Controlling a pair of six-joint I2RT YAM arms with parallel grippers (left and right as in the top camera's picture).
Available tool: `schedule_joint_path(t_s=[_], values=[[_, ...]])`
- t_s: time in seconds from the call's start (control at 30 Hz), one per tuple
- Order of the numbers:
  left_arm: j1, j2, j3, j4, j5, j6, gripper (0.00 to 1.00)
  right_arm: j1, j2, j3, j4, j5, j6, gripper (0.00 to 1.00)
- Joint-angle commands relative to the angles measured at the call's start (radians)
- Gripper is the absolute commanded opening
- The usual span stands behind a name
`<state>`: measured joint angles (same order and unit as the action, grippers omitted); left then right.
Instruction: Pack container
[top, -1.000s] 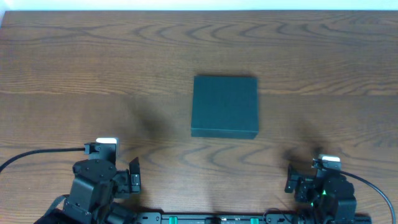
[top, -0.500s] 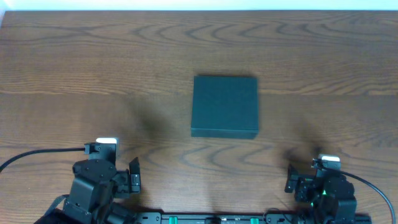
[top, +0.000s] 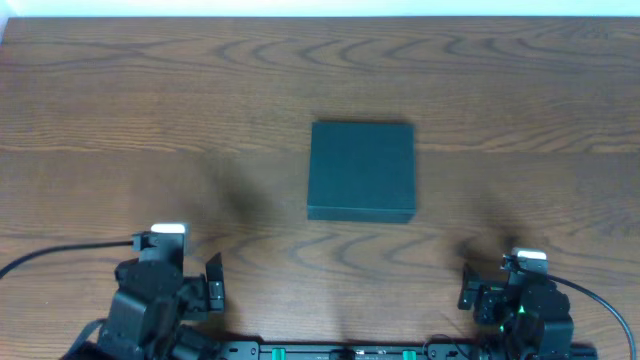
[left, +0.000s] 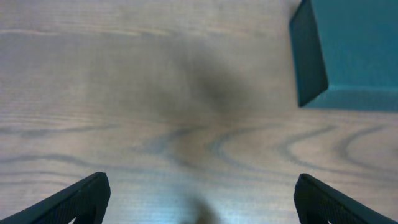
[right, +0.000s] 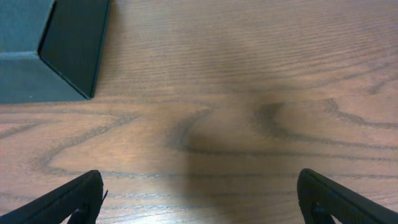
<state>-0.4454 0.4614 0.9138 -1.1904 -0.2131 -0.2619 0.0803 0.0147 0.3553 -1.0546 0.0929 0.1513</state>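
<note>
The container (top: 361, 170) sits shut near the middle of the wooden table (top: 120, 90). It is a dark teal, roughly square box lying flat with its lid down and its sides square to the table's edges. Nothing lies on it or beside it, and no items to pack show in any view. Which side carries the hinge cannot be told from here.

Both arms are at the near edge, well apart from the box. The left gripper (left: 200, 198) sees only the box's near left corner, and the right gripper (right: 200, 198) its near right corner. Both have their fingers spread wide and empty over bare wood.

The likely trouble lies in opening the lid. A finger prying at the wrong edge would meet the hinge and merely shove the box across the smooth wood. Even at the right edge, a snug lid could drag the whole box up or tip it unless the other arm braces it. A low approach could also ram the side wall.
</note>
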Motion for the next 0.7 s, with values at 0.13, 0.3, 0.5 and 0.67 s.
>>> schedule_joint_path(t_s=[0.13,0.3,0.5,0.67], values=[[0.064,-0.22,-0.216,0.11,-0.023,0.014,0.96,-0.01,-0.008,-0.004,-0.004,-0.006,-0.011,0.99],[0.138,-0.375,-0.336,0.113,0.035,0.003,0.96,-0.01,-0.008,-0.004,-0.004,-0.006,-0.011,0.99],[0.239,-0.456,-0.406,0.134,0.064,0.011,0.95,-0.01,-0.008,-0.004,-0.004,-0.006,-0.011,0.99],[0.265,-0.458,-0.48,0.163,0.109,0.09,0.95,-0.01,-0.008,-0.004,-0.004,-0.006,-0.011,0.99]])
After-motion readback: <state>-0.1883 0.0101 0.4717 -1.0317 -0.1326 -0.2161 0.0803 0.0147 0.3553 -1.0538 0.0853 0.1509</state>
